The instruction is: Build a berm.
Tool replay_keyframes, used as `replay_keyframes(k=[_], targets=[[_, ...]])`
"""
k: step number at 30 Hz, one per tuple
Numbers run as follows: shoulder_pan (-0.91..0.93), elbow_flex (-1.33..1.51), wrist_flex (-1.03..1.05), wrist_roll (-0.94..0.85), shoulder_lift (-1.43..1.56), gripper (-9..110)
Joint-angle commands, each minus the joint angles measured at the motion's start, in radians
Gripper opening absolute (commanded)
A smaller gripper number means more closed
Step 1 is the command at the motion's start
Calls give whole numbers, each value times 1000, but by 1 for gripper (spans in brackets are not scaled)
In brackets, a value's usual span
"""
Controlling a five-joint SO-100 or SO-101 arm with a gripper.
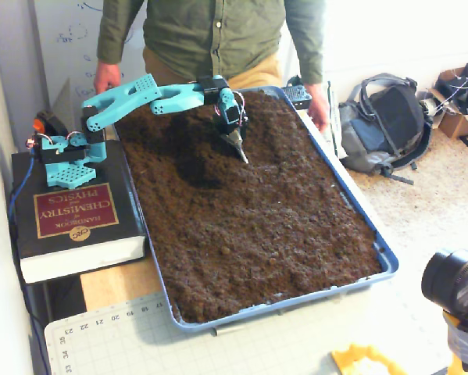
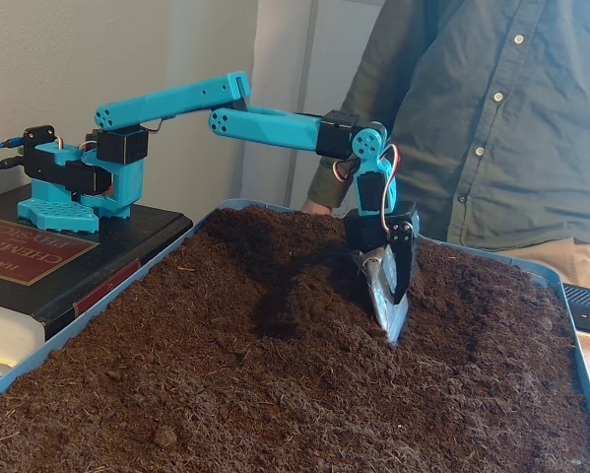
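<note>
Soil heaps into a low berm [image 1: 276, 129] at the far end of the tray [image 1: 386, 258], where the gripper [image 2: 391, 320] points down, its tip touching the dirt. Whether its jaws are apart, I cannot tell. Scraping seems underway; next, probably drag more soil toward the ridge.

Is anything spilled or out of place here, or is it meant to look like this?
No soil shows outside the blue plastic tray. One oddity: the turquoise robot arm is mounted on a thick black chemistry handbook beside the tray. The metal scoop at the gripper points down into the dark brown soil.
</note>
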Motion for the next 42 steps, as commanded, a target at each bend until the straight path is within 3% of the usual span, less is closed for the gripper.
replay_keyframes(k=[1,6,14,19,42], targets=[[-2,-25,28,11,186,1],[9,-107,-46,11,273,1],[84,-132,-472,11,198,1],[143,-149,-635,-8,74,1],[227,-146,-686,-98,-183,1]])
